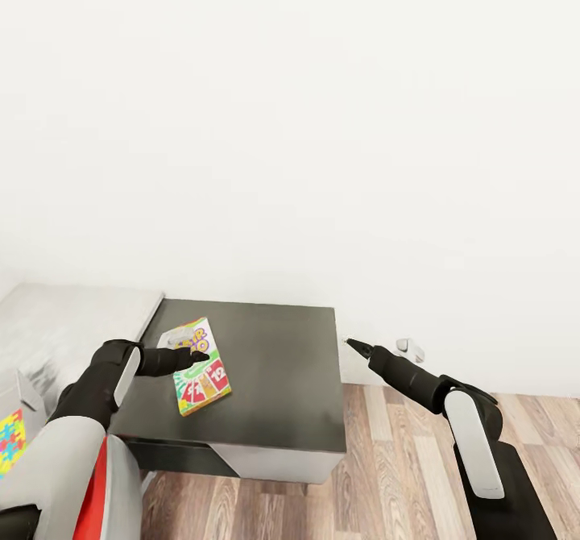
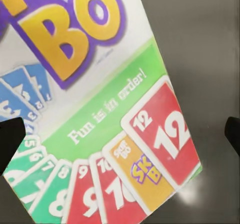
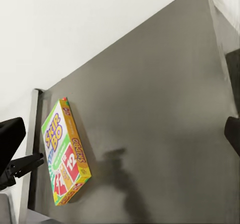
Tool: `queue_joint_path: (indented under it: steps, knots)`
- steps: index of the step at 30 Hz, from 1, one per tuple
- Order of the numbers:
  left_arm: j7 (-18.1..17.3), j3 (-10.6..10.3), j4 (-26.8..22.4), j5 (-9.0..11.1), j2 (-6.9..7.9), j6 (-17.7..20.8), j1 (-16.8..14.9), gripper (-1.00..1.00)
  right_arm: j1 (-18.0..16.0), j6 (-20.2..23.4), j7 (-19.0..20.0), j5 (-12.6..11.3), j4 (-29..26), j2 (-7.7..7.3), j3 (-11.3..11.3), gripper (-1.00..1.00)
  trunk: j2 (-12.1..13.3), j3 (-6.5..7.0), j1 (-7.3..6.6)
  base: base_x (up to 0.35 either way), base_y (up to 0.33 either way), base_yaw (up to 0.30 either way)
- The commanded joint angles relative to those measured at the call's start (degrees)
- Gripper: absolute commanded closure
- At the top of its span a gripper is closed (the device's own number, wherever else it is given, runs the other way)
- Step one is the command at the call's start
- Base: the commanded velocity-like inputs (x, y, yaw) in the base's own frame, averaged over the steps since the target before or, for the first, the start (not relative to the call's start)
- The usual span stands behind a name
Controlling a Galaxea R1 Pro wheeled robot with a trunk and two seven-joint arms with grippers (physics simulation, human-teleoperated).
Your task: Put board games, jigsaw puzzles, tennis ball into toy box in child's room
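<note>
A: What is below the left fingers (image 1: 193, 356)?
B: A Skip-Bo board game (image 1: 199, 367), flat on the dark surface (image 1: 282, 379), white wall (image 1: 322, 121) behind.
A: The fingers?
B: Left apart; right fingers (image 1: 352, 344), cannot tell.

One board game (image 1: 198, 367) lies on the table (image 1: 282, 379); one jigsaw puzzle (image 1: 11, 441) shows at the near left; two end effectors.

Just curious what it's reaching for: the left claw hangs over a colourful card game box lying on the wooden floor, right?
Not the floor. The box lies flat on the dark grey table section, as the head view shows. The left claw does hang over it.
</note>
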Motion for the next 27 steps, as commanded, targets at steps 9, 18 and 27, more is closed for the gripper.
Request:
queue_joint_path:
  steps: [9, 18, 27]
  knots:
    - [-0.1, 0.1, -0.1, 0.1, 0.0, 0.4, 0.0, -1.0, -0.1, 0.4, 0.5, 0.5, 0.0, 0.09, -0.1, -1.0, -0.1, -0.34, 0.04, 0.024, -0.036, -0.038]
    - [-0.2, 0.2, -0.1, 0.1, 0.0, 0.4, 0.0, -1.0, -0.1, 0.3, 0.5, 0.4, 0.0, 0.09, -0.1, -1.0, -0.1, -0.35, 0.04, 0.001, -0.001, -0.001]
    - [0.5, 0.1, -3.7, -0.3, -0.07, 0.9, 0.0, -1.0, -0.1, 0.3, 0.5, 0.4, 0.0, 0.1, -0.1, -1.0, -0.1, -0.35, 0.04, 0.0, 0.0, 0.0]
